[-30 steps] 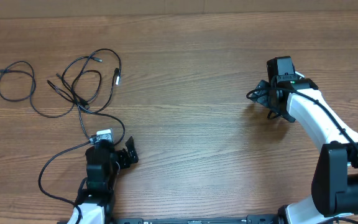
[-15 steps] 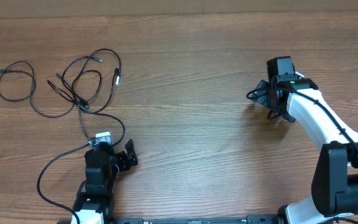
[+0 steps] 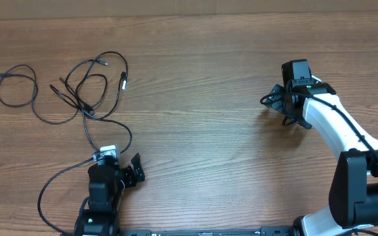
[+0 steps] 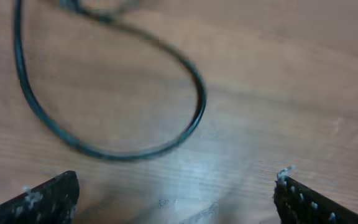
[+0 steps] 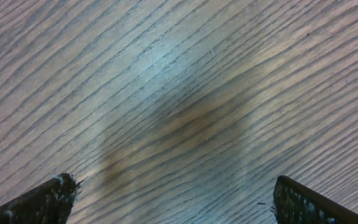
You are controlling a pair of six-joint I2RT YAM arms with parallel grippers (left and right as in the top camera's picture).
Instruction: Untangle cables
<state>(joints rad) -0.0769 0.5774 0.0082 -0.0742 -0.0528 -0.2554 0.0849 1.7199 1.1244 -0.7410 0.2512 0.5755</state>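
Overhead, I am looking at the cables (image 3: 89,90) lying on the far left of the desk (image 3: 209,144). They are thin black cords with small silvery tips. Several are crossing in a loose knot, one loop is lying apart further left, and a strand (image 3: 128,134) is curving down toward the near edge.

Nothing is being held. My left claw (image 3: 135,169) is sitting at the near left with its jaws spread wide and empty. The left wrist view is showing that strand (image 4: 166,134) lying on the wood just ahead of the claw (image 4: 176,193).

My right claw (image 3: 277,105) is hovering over bare wood on the right, well apart from the cords. Its jaws are also gaping, with nothing between them.

I am judging this as the reaching stage, with the knot not yet loosened. The next move is calling for the left claw to go forward and pinch one strand near the knot. The right claw would need to come across to hold the rest while I am pulling.
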